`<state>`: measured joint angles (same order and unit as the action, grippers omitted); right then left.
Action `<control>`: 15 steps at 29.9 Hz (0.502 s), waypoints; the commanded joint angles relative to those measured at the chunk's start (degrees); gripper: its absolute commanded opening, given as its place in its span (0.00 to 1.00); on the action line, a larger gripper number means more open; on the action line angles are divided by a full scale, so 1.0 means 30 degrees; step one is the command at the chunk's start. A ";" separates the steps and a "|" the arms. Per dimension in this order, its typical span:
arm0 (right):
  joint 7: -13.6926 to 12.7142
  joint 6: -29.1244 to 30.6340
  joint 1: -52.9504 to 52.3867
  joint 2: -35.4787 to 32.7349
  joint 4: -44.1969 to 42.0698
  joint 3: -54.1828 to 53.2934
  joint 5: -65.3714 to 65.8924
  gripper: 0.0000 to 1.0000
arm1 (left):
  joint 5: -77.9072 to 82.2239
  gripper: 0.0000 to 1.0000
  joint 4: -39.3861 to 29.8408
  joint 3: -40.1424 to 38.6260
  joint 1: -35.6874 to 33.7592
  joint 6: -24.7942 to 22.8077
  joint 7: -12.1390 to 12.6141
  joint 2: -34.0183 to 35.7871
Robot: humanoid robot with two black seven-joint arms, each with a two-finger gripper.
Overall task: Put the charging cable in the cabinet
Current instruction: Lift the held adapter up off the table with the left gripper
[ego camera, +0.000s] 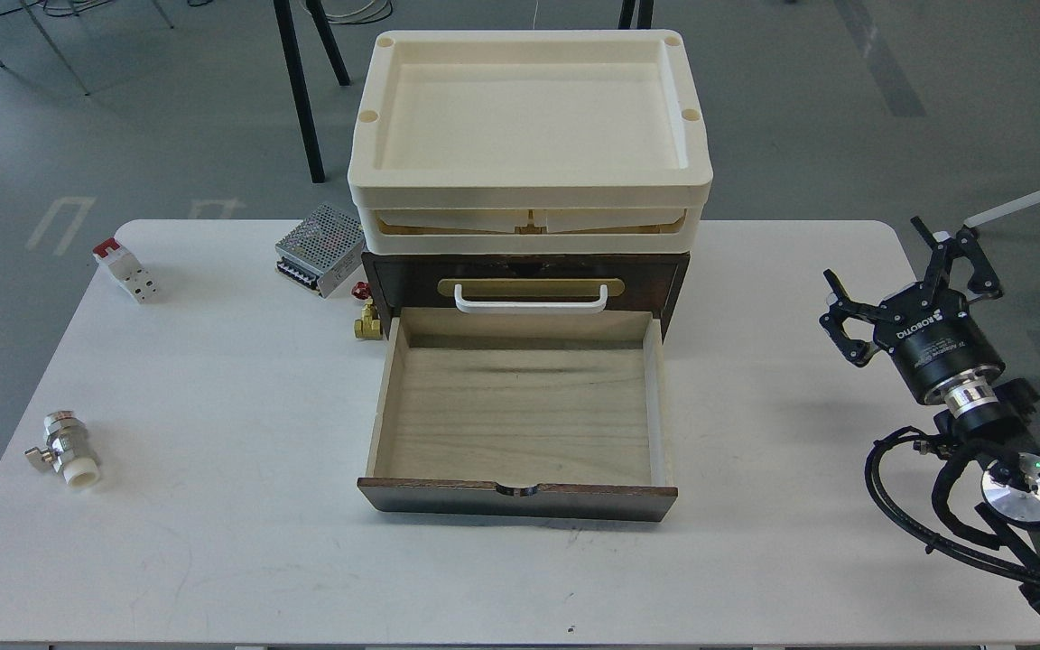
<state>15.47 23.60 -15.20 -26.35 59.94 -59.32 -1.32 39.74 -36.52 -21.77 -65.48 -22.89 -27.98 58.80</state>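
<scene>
On the white desk (213,542) the cabinet (526,280) stands at the far middle, a dark brown wooden box with a white handle (531,299) on a brass plate across its front. Cream plastic trays (529,135) are stacked on top of it, the uppermost one bare inside. Its light-wood drawer (520,415) is pulled out toward the near edge, showing pale grain on the floor and a dark front board with a small notch in the middle.

Just left of the cabinet's far corner lies a perforated metal power-supply box (321,247), and touching or just beside the cabinet's left front sits a small brass valve with a red knob (366,316). Farther left, near the far edge, is a white and red breaker block (127,267). Near the left edge lies a silver valve with a white fitting (67,449). None of these lies in front of the drawer.

The charging cable cannot be found anywhere in this view.

The right claw (913,275) hovers over the desk's right edge, well apart from the cabinet, its fingers spread and grasping nothing. The left claw does not appear.
</scene>
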 commanded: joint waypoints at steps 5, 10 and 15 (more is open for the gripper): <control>0.0000 -0.0016 -0.0001 -0.0006 0.0000 -0.0060 0.0000 0.99 | 0.2271 0.03 -1.0109 -0.0124 -0.3891 0.0100 -0.0006 0.2048; 0.0000 -0.0016 -0.0001 -0.0006 0.0000 -0.0089 0.0000 0.99 | 0.5058 0.03 -1.4538 -0.0154 -0.4511 0.0276 -0.0006 0.1407; 0.0000 -0.0016 -0.0001 -0.0006 -0.0029 -0.0089 0.0000 0.99 | 0.8423 0.03 -1.6653 0.0138 -0.4190 0.0247 -0.0006 -0.0466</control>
<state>15.47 23.55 -15.20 -26.37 59.92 -59.61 -1.31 58.67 -83.32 -22.06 -78.80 -22.08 -28.03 60.66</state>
